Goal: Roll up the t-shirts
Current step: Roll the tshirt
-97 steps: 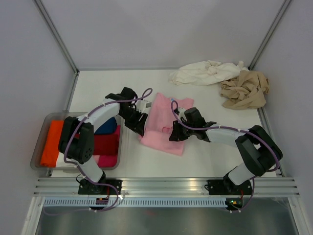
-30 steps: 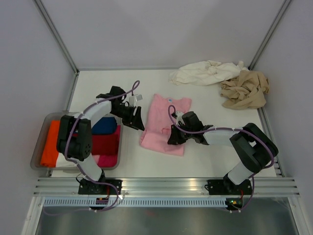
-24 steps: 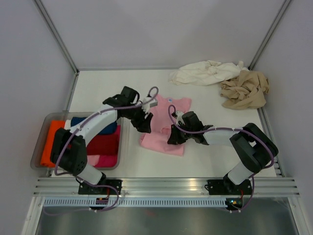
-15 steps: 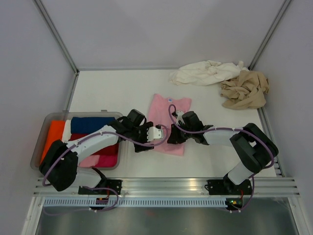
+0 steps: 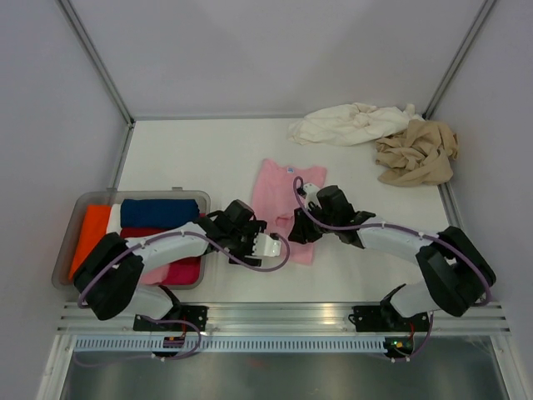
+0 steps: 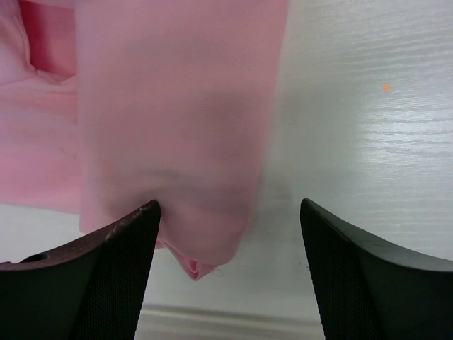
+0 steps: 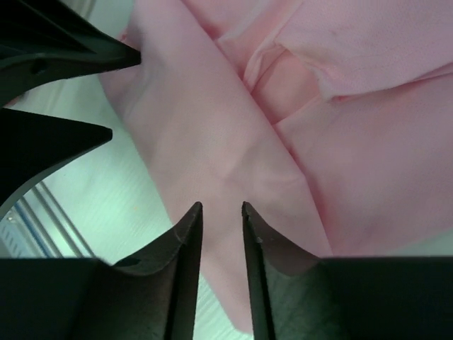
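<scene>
The light pink t-shirt [image 5: 287,187] lies folded into a narrow strip at mid-table. My left gripper [image 5: 265,242] is low at its near left corner. In the left wrist view the gripper [image 6: 230,205] is wide open, with the shirt's folded edge [image 6: 177,106] between the jaws and the left finger touching the cloth. My right gripper [image 5: 301,232] hovers over the shirt's near end. In the right wrist view [image 7: 222,205] its jaws stand a narrow gap apart with nothing between them, above the pink cloth [image 7: 354,142]. The left gripper's fingers [image 7: 71,53] show there too.
The cream-white t-shirt [image 5: 350,123] and the tan-beige t-shirt [image 5: 416,152] lie crumpled at the back right corner. A clear grey tray [image 5: 141,194] at the left holds rolled orange, blue, red and pink cloths. A metal rail runs along the near edge.
My left arm swung from the shirt's upper left side, near the tray, down to the shirt's near left corner. My right gripper shifted slightly up and right.
</scene>
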### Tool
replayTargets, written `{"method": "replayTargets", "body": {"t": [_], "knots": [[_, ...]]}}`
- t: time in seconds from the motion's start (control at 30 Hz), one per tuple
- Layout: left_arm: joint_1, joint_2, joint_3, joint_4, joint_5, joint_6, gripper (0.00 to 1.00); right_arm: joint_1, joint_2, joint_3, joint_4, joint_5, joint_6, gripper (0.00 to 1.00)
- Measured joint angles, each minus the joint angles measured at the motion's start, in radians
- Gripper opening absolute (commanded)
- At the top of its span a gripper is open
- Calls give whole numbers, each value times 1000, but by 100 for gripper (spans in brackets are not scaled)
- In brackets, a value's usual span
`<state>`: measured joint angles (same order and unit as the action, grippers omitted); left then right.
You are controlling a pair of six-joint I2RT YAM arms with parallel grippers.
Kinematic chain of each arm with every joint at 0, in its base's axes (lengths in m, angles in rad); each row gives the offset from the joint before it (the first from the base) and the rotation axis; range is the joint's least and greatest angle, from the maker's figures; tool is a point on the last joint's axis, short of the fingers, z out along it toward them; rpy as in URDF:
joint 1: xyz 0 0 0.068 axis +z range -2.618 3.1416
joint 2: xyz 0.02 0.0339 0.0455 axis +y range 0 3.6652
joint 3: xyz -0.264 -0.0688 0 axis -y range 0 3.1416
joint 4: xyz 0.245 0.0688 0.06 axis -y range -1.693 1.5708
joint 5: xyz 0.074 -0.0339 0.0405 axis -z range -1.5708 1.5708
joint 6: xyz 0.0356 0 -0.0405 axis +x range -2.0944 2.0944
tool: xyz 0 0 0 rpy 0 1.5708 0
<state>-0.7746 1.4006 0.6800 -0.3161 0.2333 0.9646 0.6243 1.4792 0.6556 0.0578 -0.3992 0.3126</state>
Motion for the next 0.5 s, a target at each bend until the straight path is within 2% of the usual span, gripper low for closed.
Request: {"method": "replayTargets", "body": {"t": [0.23,0.33,0.4,0.5], "knots": [[35,-138,98,-156,132,-64,85,-34,-164,34,-145,5,-11,53],[85,-166,132,-192,197,-134,86,-72,-183,11,-153,17,11,55],[146,-106,182,-225,232,-217,86,-99,-168,-4,-157,16,25,57],[269,91,329,-261,295,-364,86,-118,-114,-6,-166,13,32,57]]}}
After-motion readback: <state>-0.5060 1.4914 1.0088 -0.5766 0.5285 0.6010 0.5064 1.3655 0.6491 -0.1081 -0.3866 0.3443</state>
